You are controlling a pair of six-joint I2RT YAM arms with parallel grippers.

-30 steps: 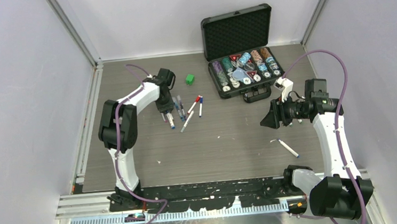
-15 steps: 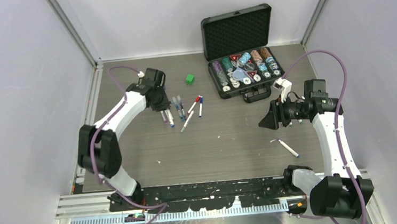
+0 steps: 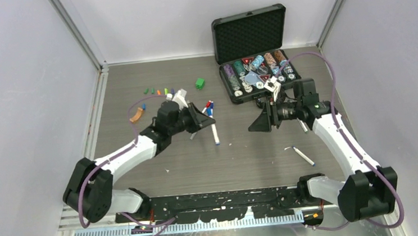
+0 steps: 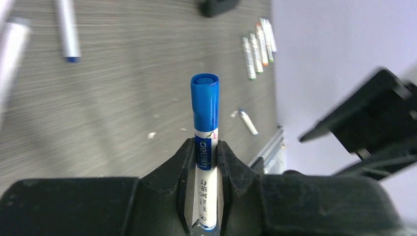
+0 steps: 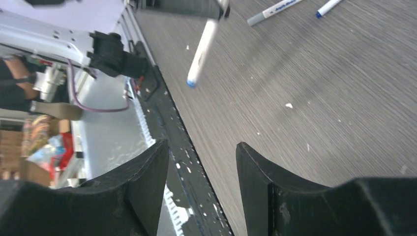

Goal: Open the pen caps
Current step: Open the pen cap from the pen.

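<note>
My left gripper [image 3: 204,119] is shut on a white pen [image 3: 214,132] with a blue cap [image 4: 205,101], held above the table's middle; the barrel sits between the jaws [image 4: 205,145]. My right gripper [image 3: 252,127] is open and empty, to the right of that pen and facing it. The right wrist view shows the pen [image 5: 201,49] ahead of the open jaws [image 5: 201,147]. A row of small loose caps [image 3: 158,91], green and orange, lies at the back left, with a blue one [image 3: 143,106] nearer. A red-capped pen [image 3: 206,105] lies behind the left gripper. One pen [image 3: 303,156] lies at the front right.
An open black case [image 3: 251,36] of poker chips stands at the back right. A small green cube [image 3: 199,84] lies left of it. Several white pens [image 4: 256,46] lie near the right wall. Two more pens [image 5: 275,10] lie on the table beyond the held pen.
My left arm swung from the pens at the back left to the middle, now holding the blue-capped pen. My right gripper moved left towards it. The row of caps came into view.
</note>
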